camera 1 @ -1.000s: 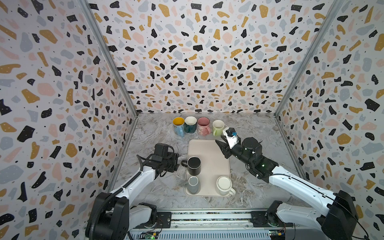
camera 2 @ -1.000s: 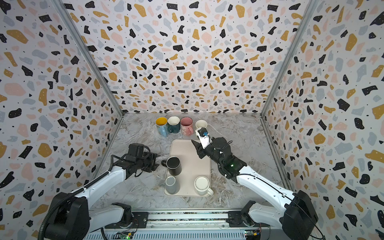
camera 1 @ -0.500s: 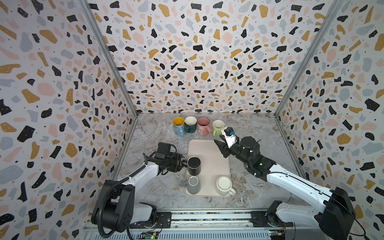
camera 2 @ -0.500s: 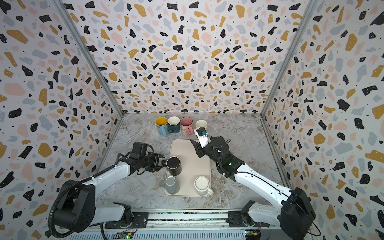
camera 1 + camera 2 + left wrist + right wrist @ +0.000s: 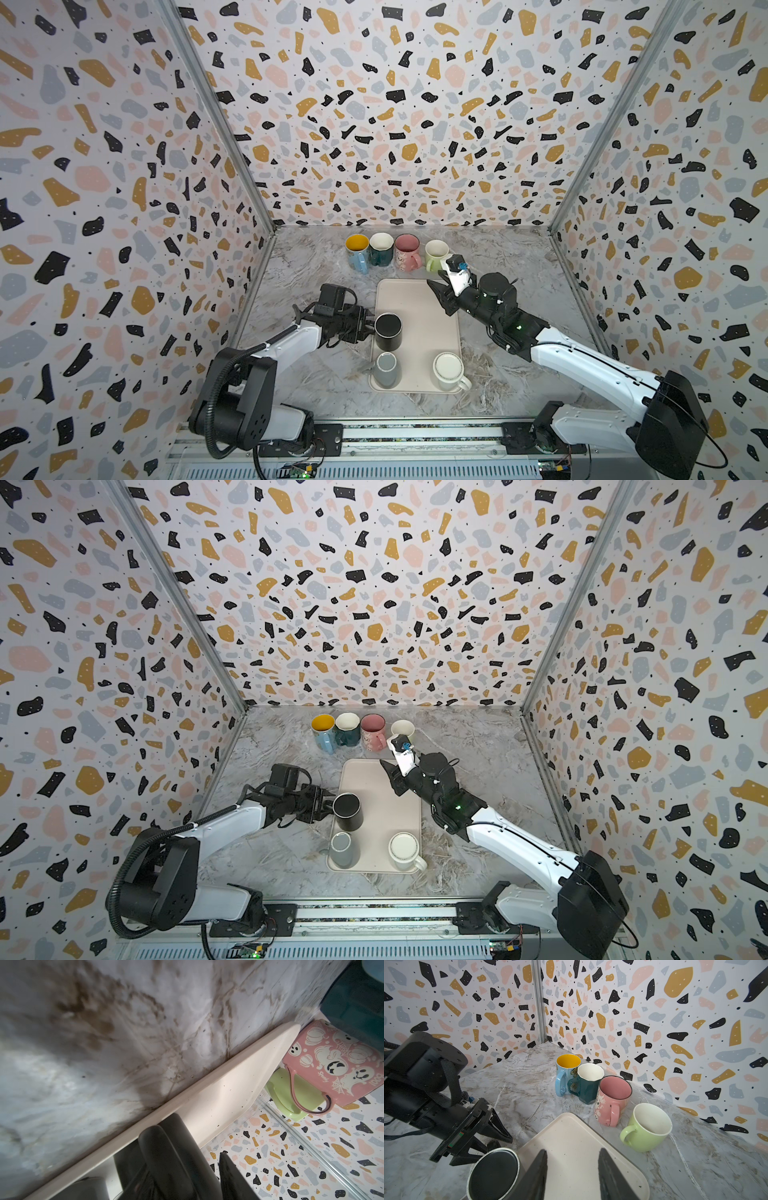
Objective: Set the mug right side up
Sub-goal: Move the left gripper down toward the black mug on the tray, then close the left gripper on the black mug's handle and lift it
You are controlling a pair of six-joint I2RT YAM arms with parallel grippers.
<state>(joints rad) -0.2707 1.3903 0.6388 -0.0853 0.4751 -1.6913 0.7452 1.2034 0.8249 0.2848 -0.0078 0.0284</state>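
Black mug (image 5: 388, 330) is standing upside down on the left side of the beige tray (image 5: 419, 299), about midway along that side. Its flat base is facing up and its handle (image 5: 493, 1143) is pointing out over the tray's left rim.

Left gripper (image 5: 369, 326) is hovering low at that rim, tilted about halfway down, with its jaws sitting partly apart on either side of the handle. In the left wrist view a sliver of gap is showing between one finger (image 5: 230, 1180) and the handle, so no clamped hold is showing.

Grey mug (image 5: 386, 368) is sitting just beside the black one, at the tray's near left corner, and a cream mug (image 5: 449, 370) is occupying the near right corner.

Right gripper (image 5: 572, 1152) is hovering over the tray's far right corner, pointing nearly level. Its fingers are standing apart and are holding nothing.

Beyond the tray's far edge, four mugs are standing upright in a close row on the marble tabletop (image 5: 316, 266): a blue mug (image 5: 357, 251) with a yellow inside, a teal mug (image 5: 381, 249), a pink mug (image 5: 407, 250) and a green mug (image 5: 435, 254). The green one is standing nearest the right gripper.
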